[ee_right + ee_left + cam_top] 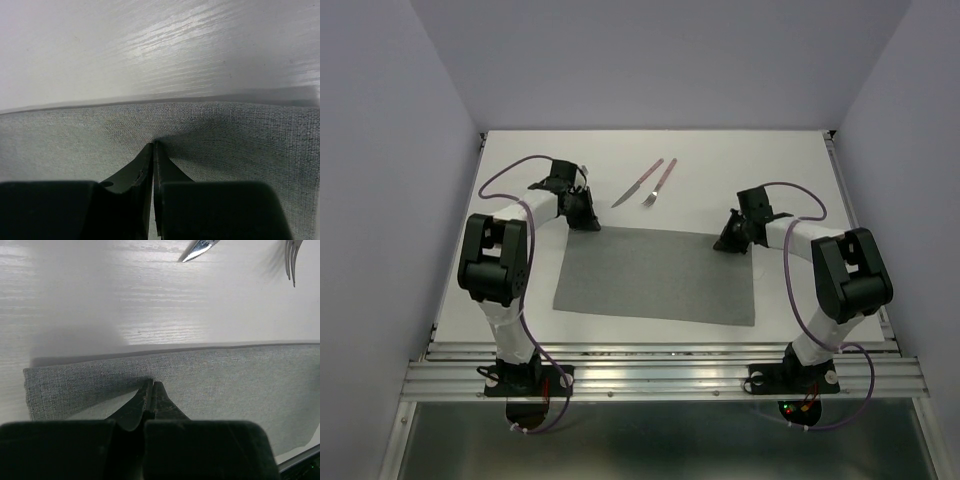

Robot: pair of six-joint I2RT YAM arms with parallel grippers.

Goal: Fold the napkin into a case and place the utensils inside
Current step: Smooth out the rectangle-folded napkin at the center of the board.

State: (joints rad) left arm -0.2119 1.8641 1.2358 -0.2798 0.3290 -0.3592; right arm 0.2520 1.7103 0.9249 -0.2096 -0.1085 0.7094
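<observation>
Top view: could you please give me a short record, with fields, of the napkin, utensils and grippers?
napkin: folded in half, on the table
knife: on table beyond napkin, left of fork
fork: beside knife, clear of the napkin
left gripper: shut, tips near napkin's far left corner; pinch unclear
right gripper: shut on napkin near far right corner, cloth puckered

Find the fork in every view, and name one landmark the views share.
Top external: the fork lies beyond the far edge of the napkin, just right of the knife.
Left wrist: only the fork's tines show, in the top right corner.
Right wrist: the fork is not in view.
Shared landmark: the grey napkin, whose far edge runs across all three views.
</observation>
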